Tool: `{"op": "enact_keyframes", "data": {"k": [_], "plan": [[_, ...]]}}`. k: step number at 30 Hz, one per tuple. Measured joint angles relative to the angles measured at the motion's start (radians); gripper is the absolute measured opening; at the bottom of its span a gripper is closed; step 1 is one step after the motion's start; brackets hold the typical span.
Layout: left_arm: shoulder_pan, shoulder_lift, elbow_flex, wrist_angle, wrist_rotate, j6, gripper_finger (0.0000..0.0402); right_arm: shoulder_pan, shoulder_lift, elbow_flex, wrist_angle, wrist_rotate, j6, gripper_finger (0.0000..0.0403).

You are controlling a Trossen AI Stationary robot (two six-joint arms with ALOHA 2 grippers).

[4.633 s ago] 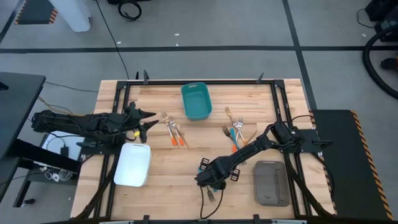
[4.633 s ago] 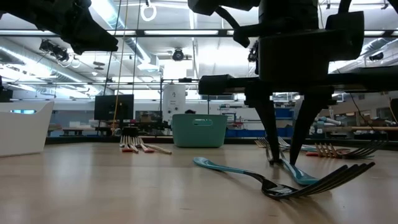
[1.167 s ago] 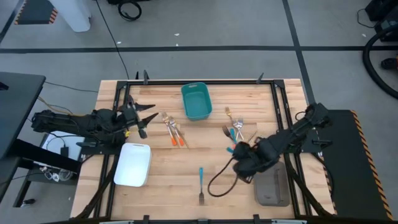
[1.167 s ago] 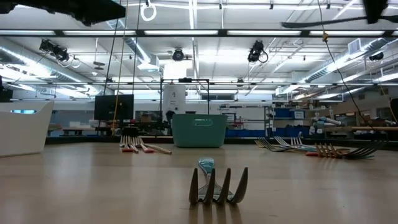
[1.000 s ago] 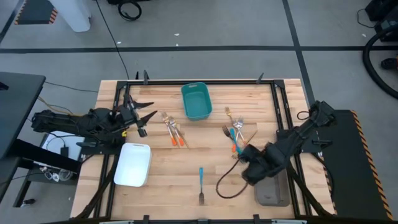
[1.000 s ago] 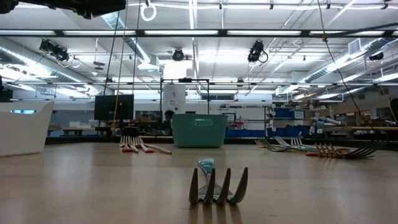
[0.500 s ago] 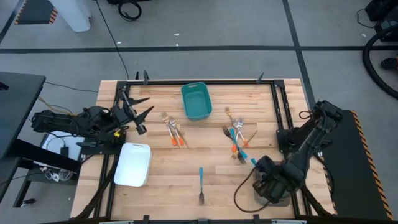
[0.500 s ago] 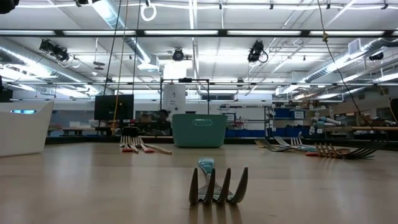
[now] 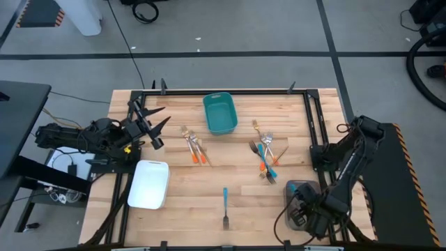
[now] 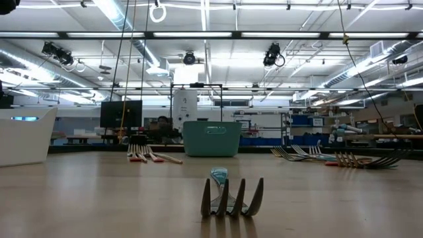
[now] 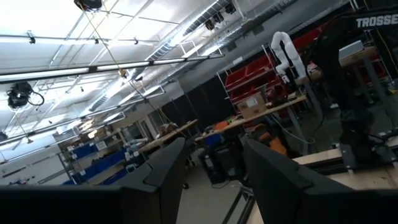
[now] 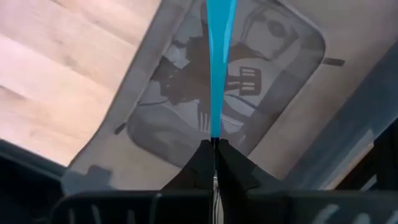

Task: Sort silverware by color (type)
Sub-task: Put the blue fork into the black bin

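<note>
- The blue-handled utensil [image 12: 219, 62] is pinched at one end between the fingertips of the right gripper [image 12: 213, 149]; its blue handle runs straight out ahead of the fingers, long axis in line with them.
- Directly beyond the handle lies the grey tray [image 12: 292, 56], so the piece hangs over the tray's hollow. I judge the coming move to be a lowering and a release into it, with no sideways shift needed.
- In the high view the right gripper [image 9: 306, 213] sits over the grey tray [image 9: 294, 187] at the table's near right corner, jaws narrow, clamped on the utensil.
- Another blue-handled fork [image 9: 225, 206] lies alone on the wooden table [image 9: 181, 174], off to that gripper's left side, handle pointing toward the teal bin [image 9: 220, 113]. The right arm looks nearer to it.
- A mixed cluster of forks [image 9: 264, 155] lies farther up the table from the right gripper.
- The orange-handled pieces [image 9: 194, 146] lie just beside the left gripper [image 9: 148, 125], which hovers with fingers spread wide and empty; the white tray [image 9: 148, 185] is near it.
</note>
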Motion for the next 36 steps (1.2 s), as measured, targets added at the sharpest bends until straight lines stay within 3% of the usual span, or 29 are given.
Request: {"op": "enact_keyframes", "data": {"k": [20,36], "plan": [[0.0,0.0,0.0,-0.009,0.0,0.012,0.0172,0.0,0.0,-0.196,0.191,-0.01,0.005,0.0012],[0.0,0.0,0.0,-0.01,0.0,0.006,0.0172,0.0,0.0,-0.262,0.27,-0.021,0.023,0.0014]]}}
